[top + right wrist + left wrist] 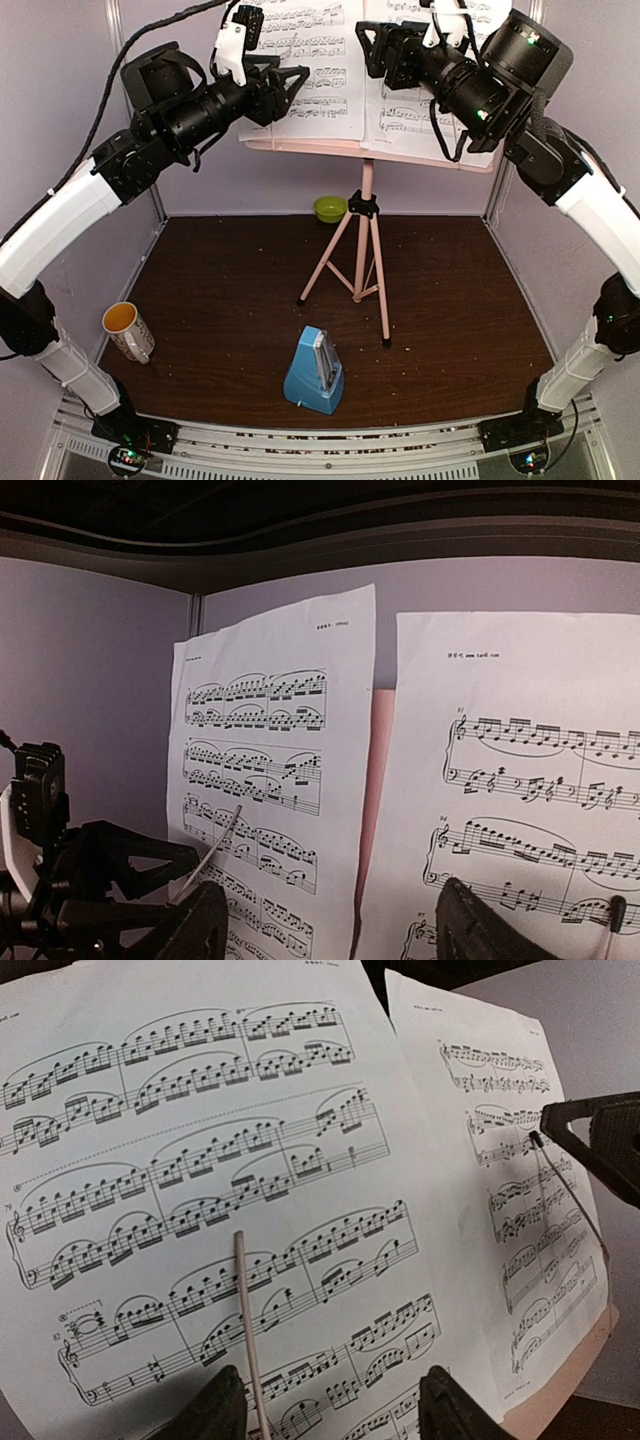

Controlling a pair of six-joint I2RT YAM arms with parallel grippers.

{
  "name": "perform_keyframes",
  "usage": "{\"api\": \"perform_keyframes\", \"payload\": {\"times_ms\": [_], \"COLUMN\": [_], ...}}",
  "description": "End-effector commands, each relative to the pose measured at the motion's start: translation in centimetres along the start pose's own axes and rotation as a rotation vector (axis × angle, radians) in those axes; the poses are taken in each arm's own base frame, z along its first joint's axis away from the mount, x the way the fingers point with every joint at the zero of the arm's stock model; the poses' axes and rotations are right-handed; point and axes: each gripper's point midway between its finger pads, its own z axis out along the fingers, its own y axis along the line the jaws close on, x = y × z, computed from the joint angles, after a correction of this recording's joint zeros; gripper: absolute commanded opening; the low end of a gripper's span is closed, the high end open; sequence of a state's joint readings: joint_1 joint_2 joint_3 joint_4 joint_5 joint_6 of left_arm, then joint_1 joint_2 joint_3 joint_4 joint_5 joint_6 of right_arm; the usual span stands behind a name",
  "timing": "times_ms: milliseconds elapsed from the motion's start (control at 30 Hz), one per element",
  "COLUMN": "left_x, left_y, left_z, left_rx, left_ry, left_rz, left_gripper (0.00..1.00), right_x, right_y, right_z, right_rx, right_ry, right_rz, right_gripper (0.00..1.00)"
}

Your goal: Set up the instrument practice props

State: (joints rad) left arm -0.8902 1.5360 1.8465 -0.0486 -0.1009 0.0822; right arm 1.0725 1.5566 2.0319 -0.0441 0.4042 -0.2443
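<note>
Behind the pink tripod music stand, close to its pole, sits a small lime-green bowl; only green shows inside. Left of the stand and nearer the arm bases, by the edge of the dark brown table, a white mug stands upright. Its inside is orange; can't tell if it holds anything. Blue pyramid metronome is upright on the table just in front of the stand's feet, apart from them.

Two sheet-music pages rest side by side on the stand's pink desk: left page, right page, with a narrow strip of pink showing between them in the right wrist view.

Both arms are raised high, forearms angled in toward the desk from either side. Left gripper is in front of the left page at desk height, fingers spread wide with nothing clamped; its wrist view is filled by that page. A thin pale rod runs up from beside one finger across the notation. Contact with the paper can't be told. Right gripper is level with the upper desk, in front of the gap between the pages, fingers wide apart and holding nothing.
</note>
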Motion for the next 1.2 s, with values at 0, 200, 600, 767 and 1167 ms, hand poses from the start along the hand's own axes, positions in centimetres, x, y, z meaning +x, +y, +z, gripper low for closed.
{"api": "perform_keyframes", "payload": {"times_ms": [0,200,600,767,1167], "left_x": [-3.2,-3.1,-1.3,2.0,12.5], "left_y": [1.4,2.6,6.7,8.5,8.4], "left_z": [-2.2,-4.1,-8.7,-11.4,-17.2], "left_rx": [-0.051,-0.103,-0.207,-0.267,-0.378], "left_ry": [-0.083,-0.057,0.042,0.137,0.419], "left_rz": [-0.001,-0.001,-0.156,-0.262,-0.433], "left_gripper": [0.65,0.72,0.77,0.79,0.79], "right_x": [-2.2,-2.6,-1.4,0.7,8.5], "right_y": [0.9,1.5,1.6,1.9,2.3], "right_z": [-1.2,-1.7,-5.1,-7.6,-15.3], "right_rx": [-0.080,-0.114,-0.225,-0.302,-0.444], "right_ry": [-0.065,-0.073,-0.021,0.035,0.224], "right_rz": [0.006,0.011,0.056,0.075,0.144], "right_gripper": [0.75,0.80,0.92,0.93,0.93]}}
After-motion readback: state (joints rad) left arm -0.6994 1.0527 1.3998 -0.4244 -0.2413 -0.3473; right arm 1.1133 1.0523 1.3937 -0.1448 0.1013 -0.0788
